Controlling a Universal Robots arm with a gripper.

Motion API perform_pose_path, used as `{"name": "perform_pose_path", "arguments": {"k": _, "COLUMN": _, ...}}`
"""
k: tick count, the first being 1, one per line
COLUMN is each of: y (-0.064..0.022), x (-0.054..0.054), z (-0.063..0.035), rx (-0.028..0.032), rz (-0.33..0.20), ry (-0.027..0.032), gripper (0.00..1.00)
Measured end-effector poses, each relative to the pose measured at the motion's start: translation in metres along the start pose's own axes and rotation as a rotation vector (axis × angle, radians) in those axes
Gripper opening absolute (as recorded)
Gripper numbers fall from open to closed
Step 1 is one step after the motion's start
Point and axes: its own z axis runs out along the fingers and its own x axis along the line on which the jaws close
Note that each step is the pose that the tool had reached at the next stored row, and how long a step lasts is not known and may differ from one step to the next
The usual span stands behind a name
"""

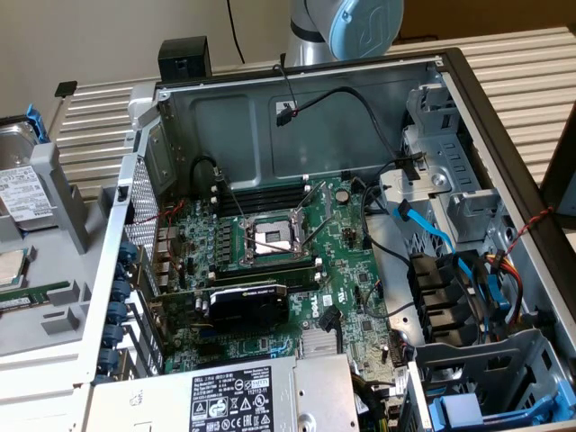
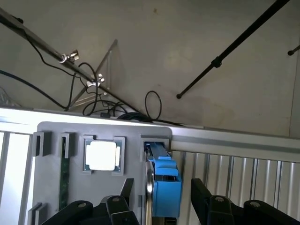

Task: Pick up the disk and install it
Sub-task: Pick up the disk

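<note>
Blue plastic rails frame the disk [image 2: 166, 192] as it stands on edge in a slot of a grey holder [image 2: 51, 136], with the robot's hand [image 2: 161, 186] poised over it in the wrist view. The hand is released. Its two black fingers [image 2: 123, 206] stand wide apart, one on each side of the blue frame, and a gap shows on both sides. Nothing is held.

In the neighbouring slots of the same holder sit a small square processor chip [image 2: 101, 155] and, beyond it, a green memory stick [image 2: 64, 178]. The holder rests on a pale slatted counter [image 2: 234, 173].

At the far left edge of the exterior view, the disk [image 1: 20, 193] shows its white label, with the blue rail rising above it. It is well apart from the open computer case [image 1: 234, 126] that takes up the centre of the frame.

Inside the case lies a green motherboard [image 1: 351, 234] with a bare processor socket [image 1: 270, 238] at its middle. A black graphics card [image 1: 247, 301] is just below the socket, and a labelled power supply [image 1: 225, 396] is at the bottom edge. Blue cables [image 1: 432, 238] run past a metal drive cage [image 1: 450, 180] on the exterior view's right. A second blue plastic tray [image 1: 459, 409] sits in the lower right corner. A pale blue joint of the robot arm [image 1: 355, 27] is at the top centre, behind the case.
</note>
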Motion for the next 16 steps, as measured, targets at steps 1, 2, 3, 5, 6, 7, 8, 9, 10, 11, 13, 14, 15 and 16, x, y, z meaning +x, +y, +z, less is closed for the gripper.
{"name": "perform_pose_path", "arguments": {"k": 1, "y": 0.0, "x": 0.0, "z": 0.0001, "rx": -0.0001, "rz": -0.002, "ry": 0.0, "gripper": 0.6}}
{"name": "perform_pose_path", "arguments": {"k": 2, "y": 0.0001, "x": -0.0001, "z": 0.0002, "rx": -0.0001, "rz": -0.004, "ry": 0.0, "gripper": 0.6}}
{"name": "perform_pose_path", "arguments": {"k": 3, "y": 0.0001, "x": -0.0001, "z": 0.0004, "rx": -0.0003, "rz": -0.008, "ry": 0.0001, "gripper": 0.6}}
{"name": "perform_pose_path", "arguments": {"k": 5, "y": 0.0003, "x": 0.0, "z": 0.001, "rx": -0.0005, "rz": -0.016, "ry": 0.0004, "gripper": 0.6}}
{"name": "perform_pose_path", "arguments": {"k": 6, "y": 0.0003, "x": -0.0001, "z": 0.0011, "rx": -0.0007, "rz": -0.02, "ry": 0.0007, "gripper": 0.6}}
{"name": "perform_pose_path", "arguments": {"k": 7, "y": 0.0003, "x": -0.0001, "z": 0.0012, "rx": -0.0008, "rz": -0.024, "ry": 0.0008, "gripper": 0.6}}
{"name": "perform_pose_path", "arguments": {"k": 8, "y": 0.0003, "x": -0.0001, "z": 0.0012, "rx": -0.0009, "rz": -0.026, "ry": 0.0009, "gripper": 0.6}}
{"name": "perform_pose_path", "arguments": {"k": 9, "y": 0.0004, "x": -0.0001, "z": 0.0013, "rx": -0.001, "rz": -0.027, "ry": 0.001, "gripper": 0.6}}
{"name": "perform_pose_path", "arguments": {"k": 10, "y": 0.0004, "x": -0.0001, "z": 0.0013, "rx": -0.0009, "rz": -0.028, "ry": 0.001, "gripper": 0.6}}
{"name": "perform_pose_path", "arguments": {"k": 11, "y": 0.0003, "x": -0.0001, "z": 0.0014, "rx": -0.0008, "rz": -0.028, "ry": 0.001, "gripper": 0.6}}
{"name": "perform_pose_path", "arguments": {"k": 13, "y": 0.0003, "x": -0.0001, "z": 0.0015, "rx": -0.0007, "rz": -0.028, "ry": 0.001, "gripper": 0.6}}
{"name": "perform_pose_path", "arguments": {"k": 14, "y": 0.0002, "x": -0.0001, "z": 0.0016, "rx": -0.0005, "rz": -0.028, "ry": 0.001, "gripper": 0.6}}
{"name": "perform_pose_path", "arguments": {"k": 15, "y": 0.0002, "x": -0.0001, "z": 0.0016, "rx": -0.0006, "rz": -0.028, "ry": 0.0009, "gripper": 0.6}}
{"name": "perform_pose_path", "arguments": {"k": 16, "y": 0.0002, "x": 0.0, "z": 0.0016, "rx": -0.0006, "rz": -0.028, "ry": 0.0009, "gripper": 0.6}}
